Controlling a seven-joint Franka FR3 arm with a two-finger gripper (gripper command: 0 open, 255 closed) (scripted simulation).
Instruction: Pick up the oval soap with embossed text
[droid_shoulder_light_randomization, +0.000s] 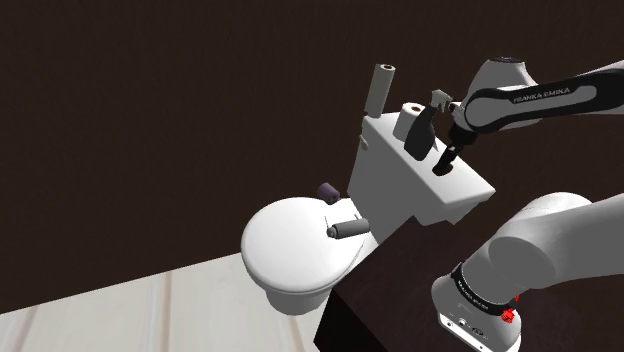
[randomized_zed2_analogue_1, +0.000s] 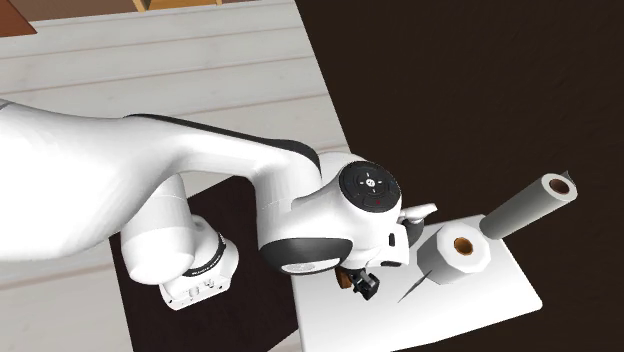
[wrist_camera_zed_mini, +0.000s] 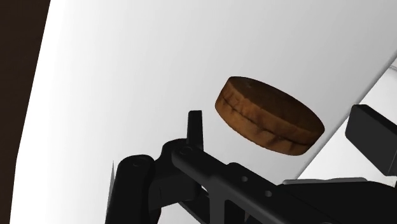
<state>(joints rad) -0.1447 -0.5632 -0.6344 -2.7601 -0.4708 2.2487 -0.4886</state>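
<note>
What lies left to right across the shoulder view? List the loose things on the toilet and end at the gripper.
Dark purple cylinder → small grey cylinder → tall grey tube → white roll → gripper.

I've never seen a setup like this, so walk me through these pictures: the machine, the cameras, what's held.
It's a white robot arm on a dark box, reaching over a toilet's tank lid. One camera watches from beside the box, one looks down from above, one rides on the hand. On the lid are a paper roll, a tall grey tube and a brown oval soap. The black gripper is open, a finger on either side of the soap, holding nothing.
</note>
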